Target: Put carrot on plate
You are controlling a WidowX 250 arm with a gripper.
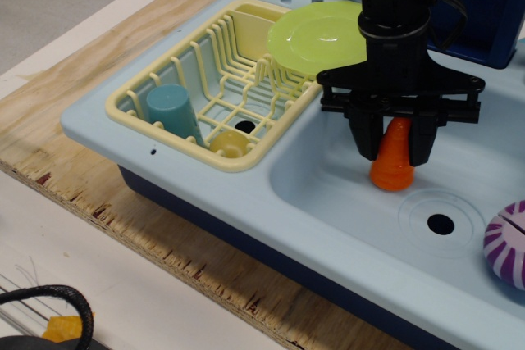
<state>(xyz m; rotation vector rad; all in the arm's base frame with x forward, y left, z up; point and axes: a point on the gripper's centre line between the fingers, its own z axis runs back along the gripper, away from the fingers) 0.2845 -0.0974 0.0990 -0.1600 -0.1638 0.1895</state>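
- While your black end effector [395, 138] hangs over the sink basin [328, 182], its two fingers are pinched on the orange carrot [393, 156], one on each side of the cone's upper part.
- You can see the carrot's wide base below the fingertips, tilted slightly; whether it touches the basin floor cannot be told.
- Your lime-green plate [316, 36] sits at the far right corner of the pale yellow dish rack [215, 79], leaning on its rim, to the far left of the carrot and apart from it.
- You have a teal cup [172, 111] upside down at the rack's near left, with a small yellow ring-shaped piece [229, 145] just right of it.
- Right of the drain hole [440, 224], a purple-and-white striped ball [509, 243] lies at the picture's edge.
- Under the sink unit, the plywood worktop [98, 55] shows.
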